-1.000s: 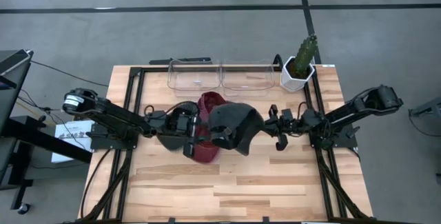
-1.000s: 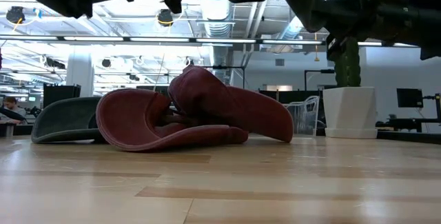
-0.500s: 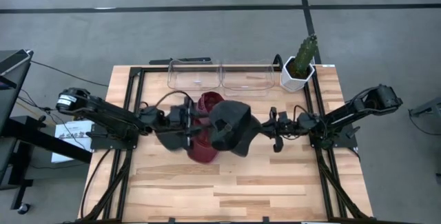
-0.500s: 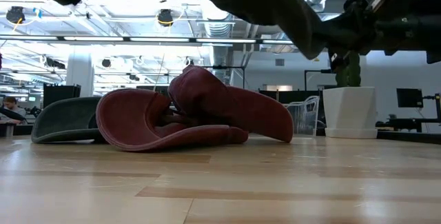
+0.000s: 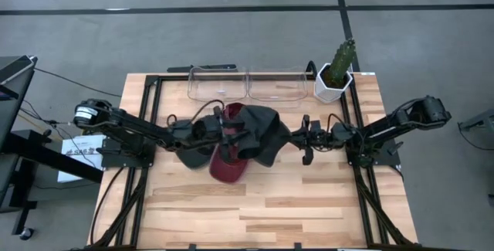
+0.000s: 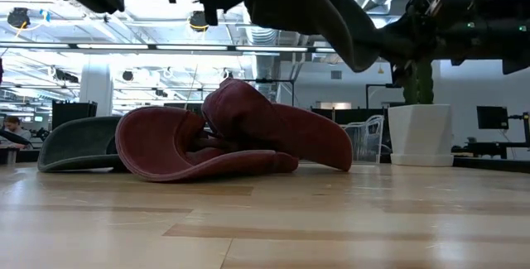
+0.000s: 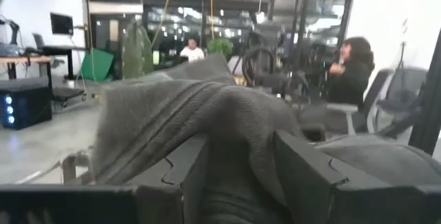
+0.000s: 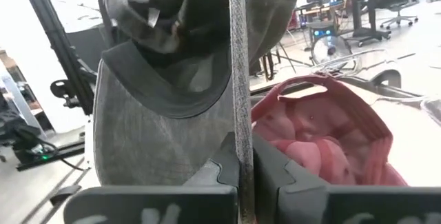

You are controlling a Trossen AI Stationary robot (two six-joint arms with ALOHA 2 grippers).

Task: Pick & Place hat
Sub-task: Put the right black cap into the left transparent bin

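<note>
A dark grey hat (image 5: 258, 131) hangs in the air between my two grippers, above the table's middle; it also shows at the top of the low view (image 6: 319, 12). My left gripper (image 5: 228, 137) is part open around its left side and my right gripper (image 5: 296, 137) is shut on its right side. Below it a red hat (image 5: 228, 166) lies on the table, crumpled and brim-down in the low view (image 6: 248, 136). A grey-green hat (image 6: 79, 145) lies flat to the red hat's left, partly under my left arm (image 5: 189, 157). My left gripper (image 7: 238, 182) has a thick bunch of the dark grey hat's cloth (image 7: 234, 134) between its two fingers, several layers, coming level from the table's left. The hat is lifted clear. My right gripper (image 8: 241, 169) pinches the hat's thin brim edge (image 8: 238, 100) between its two fingers, level from the table's right. The brim stands on edge and the hat is clear of the red hat.
Two clear plastic bins (image 5: 218, 85) (image 5: 276, 87) stand at the table's far edge. A cactus in a white pot (image 5: 334, 81) stands at the far right, also seen in the low view (image 6: 421, 132). Bare wood lies toward the near edge.
My left gripper has moved toward the table's right and far edge, up to the dark grey hat's left side, and now has its cloth between the fingers. My right gripper has moved a little left. The hat has shifted toward the far edge and bunched narrower.
</note>
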